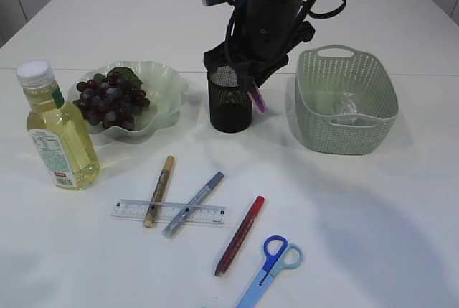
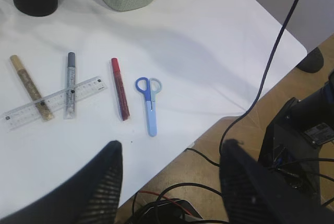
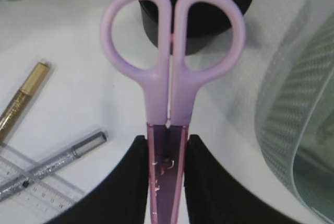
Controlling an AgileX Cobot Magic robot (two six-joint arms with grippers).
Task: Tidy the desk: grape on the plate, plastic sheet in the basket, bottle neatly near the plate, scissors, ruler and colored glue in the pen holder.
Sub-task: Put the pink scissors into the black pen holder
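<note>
My right gripper (image 3: 167,143) is shut on the sheathed blades of purple scissors (image 3: 172,78), handles pointing at the black mesh pen holder (image 3: 209,4). In the exterior view these scissors (image 1: 258,98) hang beside the holder's (image 1: 231,103) right rim. Blue scissors (image 1: 271,261), a clear ruler (image 1: 168,212) and gold (image 1: 158,189), silver (image 1: 193,204) and red (image 1: 239,235) glue pens lie on the table. Grapes (image 1: 111,100) sit on the green plate (image 1: 161,82), the bottle (image 1: 61,132) stands left of it. A plastic sheet (image 1: 346,107) lies in the basket (image 1: 344,132). My left gripper (image 2: 172,148) is open and empty over the table edge.
The gold and silver pens lie across the ruler (image 2: 52,104). Blue scissors (image 2: 150,104) lie close to the table's front edge, with cables and floor beyond. The basket (image 3: 297,130) stands close on the right of the held scissors.
</note>
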